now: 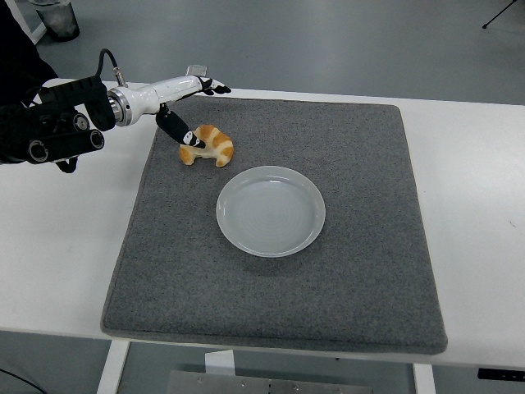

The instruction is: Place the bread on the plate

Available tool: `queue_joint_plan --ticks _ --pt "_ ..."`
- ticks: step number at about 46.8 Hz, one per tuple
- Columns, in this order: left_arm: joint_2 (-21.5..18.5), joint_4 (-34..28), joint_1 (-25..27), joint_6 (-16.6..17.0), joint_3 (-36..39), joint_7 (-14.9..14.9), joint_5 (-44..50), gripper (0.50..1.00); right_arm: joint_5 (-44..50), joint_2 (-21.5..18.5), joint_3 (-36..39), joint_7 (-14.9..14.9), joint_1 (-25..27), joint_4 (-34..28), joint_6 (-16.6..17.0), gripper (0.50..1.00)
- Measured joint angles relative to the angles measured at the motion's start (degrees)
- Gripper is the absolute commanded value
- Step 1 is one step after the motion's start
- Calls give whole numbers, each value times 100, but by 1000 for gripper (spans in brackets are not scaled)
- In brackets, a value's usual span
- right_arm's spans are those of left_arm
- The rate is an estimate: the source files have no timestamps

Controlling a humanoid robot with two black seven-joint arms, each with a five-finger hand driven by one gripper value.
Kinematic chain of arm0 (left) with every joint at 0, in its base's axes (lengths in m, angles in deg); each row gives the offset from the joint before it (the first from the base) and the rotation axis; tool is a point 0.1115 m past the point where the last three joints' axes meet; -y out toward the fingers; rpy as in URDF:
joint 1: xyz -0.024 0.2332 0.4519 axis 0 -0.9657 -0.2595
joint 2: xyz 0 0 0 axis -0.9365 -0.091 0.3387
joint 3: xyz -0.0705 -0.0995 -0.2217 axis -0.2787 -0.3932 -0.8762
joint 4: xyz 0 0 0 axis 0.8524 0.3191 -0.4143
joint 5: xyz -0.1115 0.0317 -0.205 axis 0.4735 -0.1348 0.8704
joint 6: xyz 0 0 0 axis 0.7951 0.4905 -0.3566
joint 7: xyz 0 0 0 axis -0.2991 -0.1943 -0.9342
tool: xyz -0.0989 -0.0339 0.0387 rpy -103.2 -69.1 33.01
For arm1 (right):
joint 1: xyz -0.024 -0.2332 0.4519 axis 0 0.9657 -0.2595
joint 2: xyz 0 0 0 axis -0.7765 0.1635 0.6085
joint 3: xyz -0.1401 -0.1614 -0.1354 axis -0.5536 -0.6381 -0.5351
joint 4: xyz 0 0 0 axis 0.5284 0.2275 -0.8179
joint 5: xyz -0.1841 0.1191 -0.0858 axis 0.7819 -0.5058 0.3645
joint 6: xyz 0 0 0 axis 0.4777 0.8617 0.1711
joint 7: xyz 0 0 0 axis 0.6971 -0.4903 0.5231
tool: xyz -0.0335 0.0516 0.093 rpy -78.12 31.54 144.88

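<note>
A golden croissant (pixel 210 146) lies on the grey mat (pixel 279 295), up and left of an empty white plate (pixel 271 211). My left hand (pixel 195 111) reaches in from the left, over the croissant's left side. Its fingers are spread: the thumb (pixel 179 132) points down and hovers above the croissant's left side, and the other fingers (pixel 212 84) stretch out above and behind it. It holds nothing. My right arm is out of view.
The mat covers most of the white table (pixel 57 246). A small grey object (pixel 195 69) lies on the floor beyond the table's far edge. A bin (pixel 57 18) stands at the top left.
</note>
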Motion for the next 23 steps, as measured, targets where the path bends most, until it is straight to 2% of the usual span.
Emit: queue_joint_plan --ticks 6,14,23 --pt "54 150 -199 82 -10 58 11 958 0 0 0 3 0 0 1 952" --pt "413 621 -523 375 -13 188 24 949 0 0 0 3 -1 -2 4 954" --pt "755 1236 -824 423 -219 194 105 945 9 0 0 1 9 -5 4 952"
